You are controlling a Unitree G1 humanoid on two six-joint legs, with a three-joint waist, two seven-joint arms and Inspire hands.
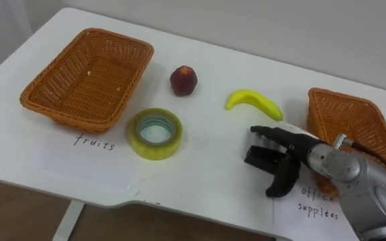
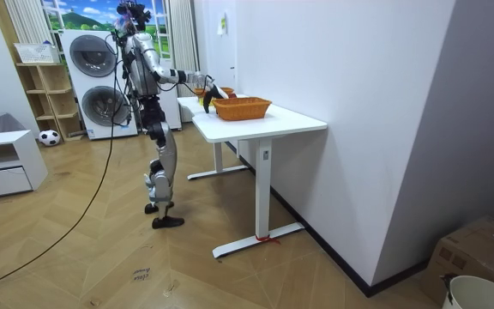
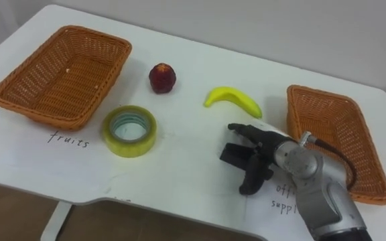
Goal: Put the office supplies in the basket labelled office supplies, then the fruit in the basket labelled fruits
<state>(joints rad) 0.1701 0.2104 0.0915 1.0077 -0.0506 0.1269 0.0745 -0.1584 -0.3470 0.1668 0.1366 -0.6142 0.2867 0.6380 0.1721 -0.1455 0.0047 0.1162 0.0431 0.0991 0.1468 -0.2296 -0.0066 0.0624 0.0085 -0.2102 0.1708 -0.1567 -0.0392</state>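
Fingers of my right hand lie stretched out and loosely spread in the left eye view, thumb hanging down, close to the white tabletop. The curved yellow banana lies just beyond the fingertips, apart from them, with both ends pointing towards me. Farther left is a dark red round fruit and, nearer me, a roll of translucent yellow tape lying flat. The rectangular orange wicker basket on my left is well apart from the hand. The matching wicker basket on my right is just beside my wrist. Bare tabletop runs between tape and hand, and the near edge passes close below my thumb.

From the room view, I stand at the table's side on the room view's left, one arm reached out over it. The table's far side runs along a white wall.

Through the right eye view, a handwritten label sits before the left basket. A white paper sheet with writing lies under my hand, before the right basket. The banana lies between the red fruit and that basket.
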